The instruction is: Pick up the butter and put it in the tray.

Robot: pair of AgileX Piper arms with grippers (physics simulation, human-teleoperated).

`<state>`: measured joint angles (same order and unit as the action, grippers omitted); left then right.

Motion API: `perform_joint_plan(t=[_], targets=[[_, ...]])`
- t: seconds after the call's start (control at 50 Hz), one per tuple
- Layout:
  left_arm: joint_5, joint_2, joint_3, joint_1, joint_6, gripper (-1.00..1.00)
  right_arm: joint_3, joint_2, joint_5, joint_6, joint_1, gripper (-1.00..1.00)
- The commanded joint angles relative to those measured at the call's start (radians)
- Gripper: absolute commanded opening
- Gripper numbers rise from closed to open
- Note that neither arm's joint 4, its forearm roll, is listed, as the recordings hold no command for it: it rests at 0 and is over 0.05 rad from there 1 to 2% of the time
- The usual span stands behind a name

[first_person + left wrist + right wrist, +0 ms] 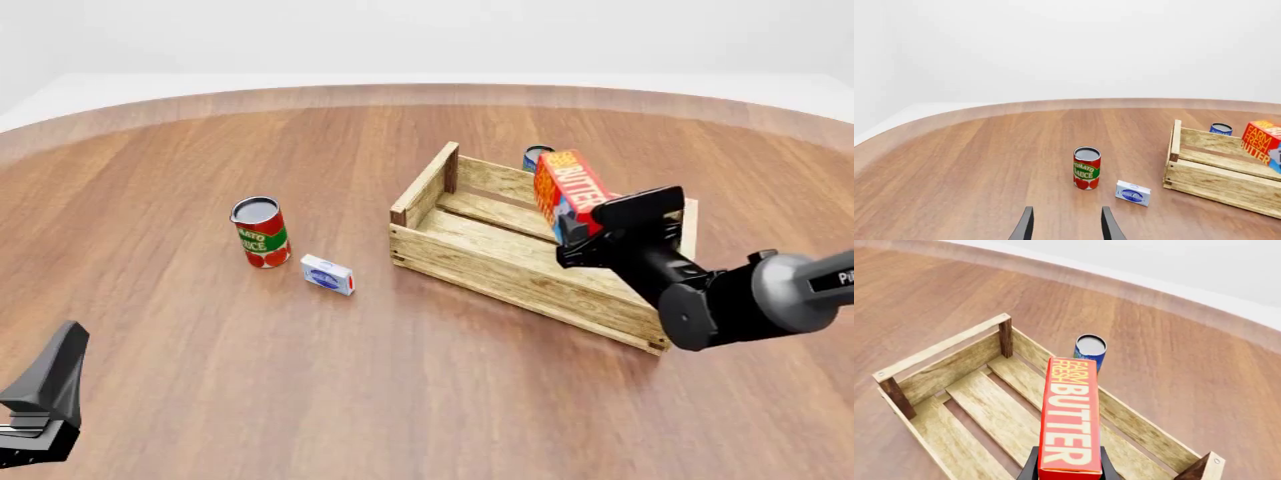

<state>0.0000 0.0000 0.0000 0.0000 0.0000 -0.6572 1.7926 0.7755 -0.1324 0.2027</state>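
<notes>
The butter (571,192), a red carton with white "BUTTER" lettering, hangs above the tray (467,262), a big light wooden slatted crate. My right gripper (577,232) is shut on the carton's near end. In the right wrist view the butter (1069,416) points along the fingers, over the tray's floor slats (981,410). The left wrist view shows the butter (1265,142) above the tray (1214,175) at the far right. My left gripper (1066,225) is open and holds nothing, low over the table at the near left (40,405).
A red tomato sauce can (259,232) stands left of the tray, with a small white-and-blue box (327,274) beside it. A blue can (535,157) stands just behind the tray's far wall. The table's curved edge runs along the back.
</notes>
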Motion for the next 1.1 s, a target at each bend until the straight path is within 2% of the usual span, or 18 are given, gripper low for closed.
perform_joint_plan(t=[0.02, 0.76, 0.96, 0.98, 1.1], targets=[[0.0, 0.0, 0.0, 0.0, 0.0, 1.0, -0.026, 0.014, 0.011, 0.015, -0.002, -1.0], [0.0, 0.0, 0.0, 0.0, 0.0, 1.0, -0.07, 0.09, 0.015, 0.014, -0.002, -1.0], [0.0, 0.0, 0.0, 0.0, 0.0, 1.0, -0.097, 0.116, -0.011, 0.008, 0.016, -1.0], [0.0, 0.0, 0.0, 0.0, 0.0, 1.0, -0.099, 0.122, -0.013, 0.006, 0.025, 1.0], [0.0, 0.0, 0.0, 0.0, 0.0, 1.0, -0.108, 0.123, -0.024, 0.009, 0.03, 1.0]])
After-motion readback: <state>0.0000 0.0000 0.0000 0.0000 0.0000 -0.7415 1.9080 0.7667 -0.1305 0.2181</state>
